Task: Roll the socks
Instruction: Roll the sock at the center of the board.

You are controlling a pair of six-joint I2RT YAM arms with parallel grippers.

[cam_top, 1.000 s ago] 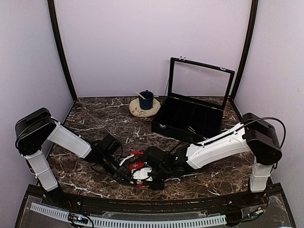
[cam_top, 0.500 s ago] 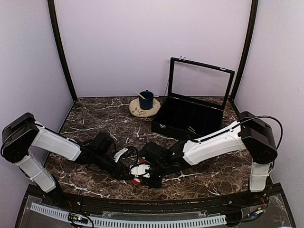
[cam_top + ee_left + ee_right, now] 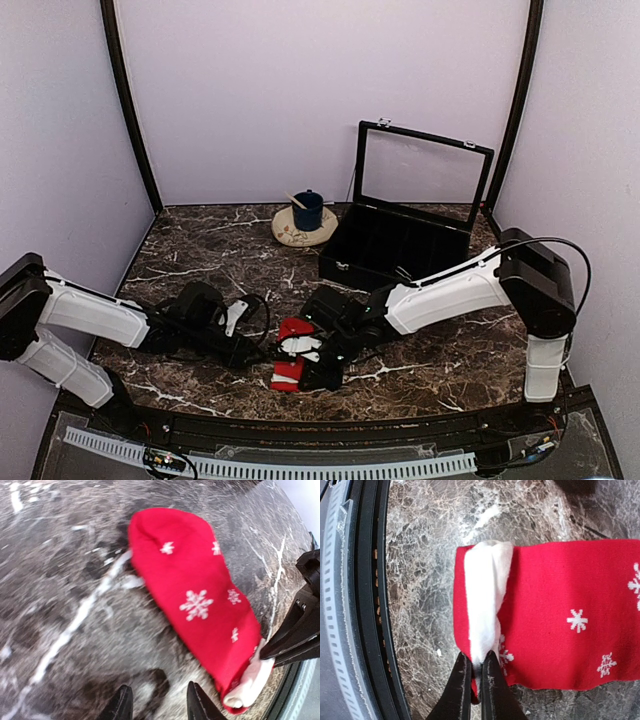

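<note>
Marble table (image 3: 425, 580) bears red sock (image 3: 560, 625); right gripper (image 3: 477, 664) pinches its white cuff (image 3: 482, 595).

The left arm (image 3: 95, 312) stretches low and nearly level from the near-left corner toward the middle. Its left claw (image 3: 160, 706) points right, its two dark fingers parted with nothing between them. The right arm (image 3: 450, 295) reaches leftward from the near-right corner, forearm slanting down. Its right claw (image 3: 476, 675) is pinched tight on the white cuff of the red sock (image 3: 560, 630).
</note>
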